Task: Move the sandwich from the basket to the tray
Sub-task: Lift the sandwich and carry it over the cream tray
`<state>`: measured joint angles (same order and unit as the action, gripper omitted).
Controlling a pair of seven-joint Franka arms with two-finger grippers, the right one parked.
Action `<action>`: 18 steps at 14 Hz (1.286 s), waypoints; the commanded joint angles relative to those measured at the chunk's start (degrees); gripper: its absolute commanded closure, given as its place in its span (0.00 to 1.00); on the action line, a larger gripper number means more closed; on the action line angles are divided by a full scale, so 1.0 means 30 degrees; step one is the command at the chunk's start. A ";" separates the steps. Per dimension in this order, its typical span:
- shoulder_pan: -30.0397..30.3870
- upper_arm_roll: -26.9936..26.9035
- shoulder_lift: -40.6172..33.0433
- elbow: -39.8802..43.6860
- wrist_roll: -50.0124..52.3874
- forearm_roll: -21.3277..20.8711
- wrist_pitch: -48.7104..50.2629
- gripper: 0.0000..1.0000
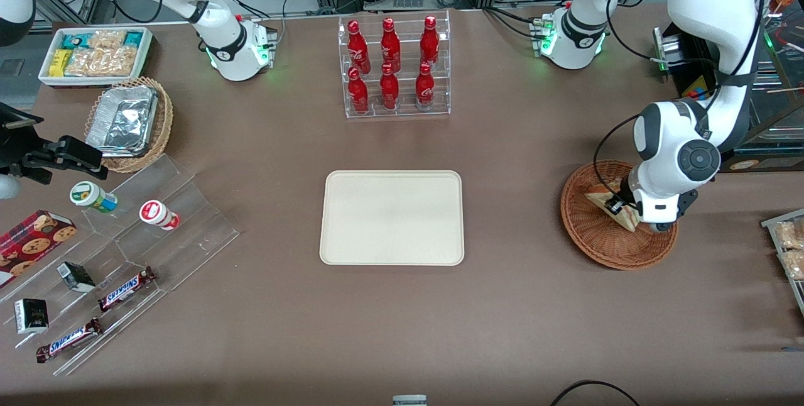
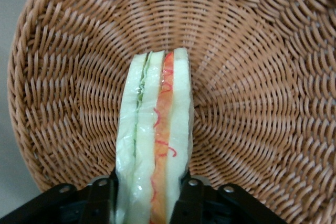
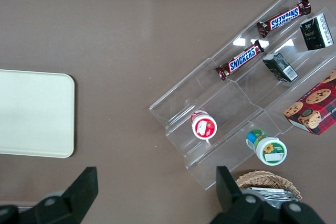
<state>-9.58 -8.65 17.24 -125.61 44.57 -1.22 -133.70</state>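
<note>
The sandwich (image 2: 155, 145), a pale bread wedge with green and red-orange filling on its cut edge, sits in the reddish-brown wicker basket (image 1: 593, 239) toward the working arm's end of the table. My gripper (image 1: 619, 208) is down inside the basket, shut on the sandwich (image 1: 604, 198); both black fingers (image 2: 102, 198) press against the bread's flat sides. The basket (image 2: 252, 77) weave fills the wrist view around it. The cream tray (image 1: 392, 217) lies bare at the table's middle, well apart from the basket.
A clear rack of red bottles (image 1: 394, 66) stands farther from the front camera than the tray. Toward the parked arm's end are a tan basket with a foil container (image 1: 125, 120), a white snack bin (image 1: 94, 54) and a clear stepped shelf with candy bars (image 1: 125, 286).
</note>
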 commanded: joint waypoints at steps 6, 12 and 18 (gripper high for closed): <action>-0.2485 0.0246 -0.0594 0.5801 -0.1611 -0.0210 0.7214 0.78; -0.6205 0.0275 0.3207 1.0685 -0.1262 0.0083 0.7154 0.87; -0.7734 0.1851 0.5090 1.2280 -0.2346 0.1548 0.6455 0.88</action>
<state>-32.44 -5.09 30.96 -90.70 39.44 2.65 -113.89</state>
